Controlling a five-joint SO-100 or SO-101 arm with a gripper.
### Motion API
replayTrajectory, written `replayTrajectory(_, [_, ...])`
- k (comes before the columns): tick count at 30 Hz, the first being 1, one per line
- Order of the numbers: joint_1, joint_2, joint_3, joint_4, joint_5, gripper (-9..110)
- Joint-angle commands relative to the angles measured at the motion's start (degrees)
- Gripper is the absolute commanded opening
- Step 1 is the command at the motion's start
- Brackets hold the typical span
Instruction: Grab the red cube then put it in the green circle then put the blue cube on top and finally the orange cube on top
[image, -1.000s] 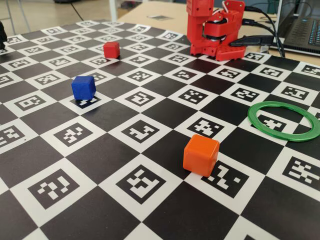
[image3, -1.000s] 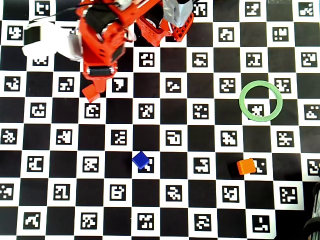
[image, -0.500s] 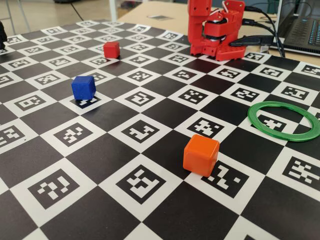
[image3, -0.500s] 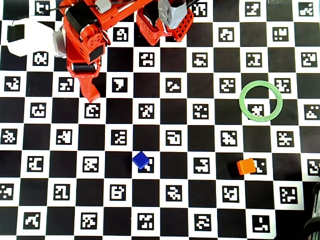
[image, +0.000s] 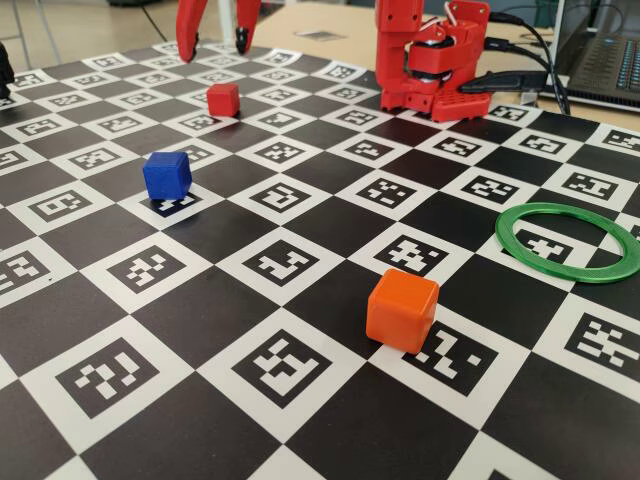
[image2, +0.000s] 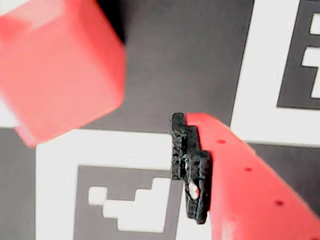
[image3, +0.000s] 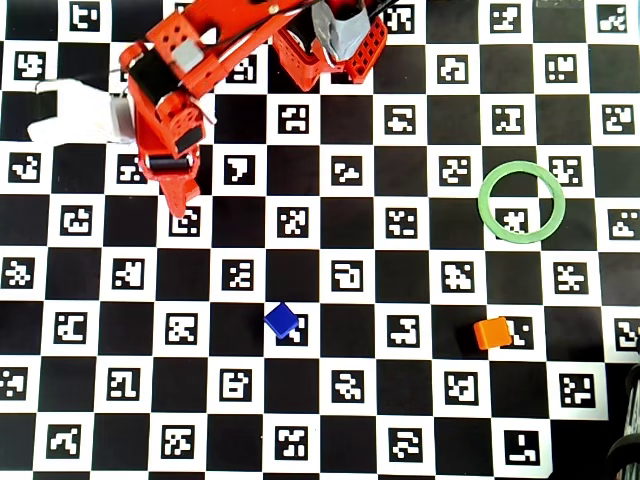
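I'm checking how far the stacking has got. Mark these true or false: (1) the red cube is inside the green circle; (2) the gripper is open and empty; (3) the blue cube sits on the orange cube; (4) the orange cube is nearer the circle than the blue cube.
1. False. The red cube stands on the board, far from the green circle, which holds no cube.
2. True. The gripper hangs open above the red cube.
3. False. The blue cube and the orange cube stand apart on the board.
4. True.

The checkered board (image: 300, 330) (marker-printed) carries red cube (image: 222, 99), blue cube (image: 166, 175), orange cube (image: 401, 310), apparently flat green circle (image: 567, 241).
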Motion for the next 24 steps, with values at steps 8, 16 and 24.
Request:
replayTrajectory(8, [0.18,-3.08,0.44,-5.71,-0.62,43])
replayTrajectory(16, [0.26,-5.19,1.85,-9.40,-0.62,43])
replayTrajectory(24, [0.26,-5.63,1.76,-10.28,-2.37,43])
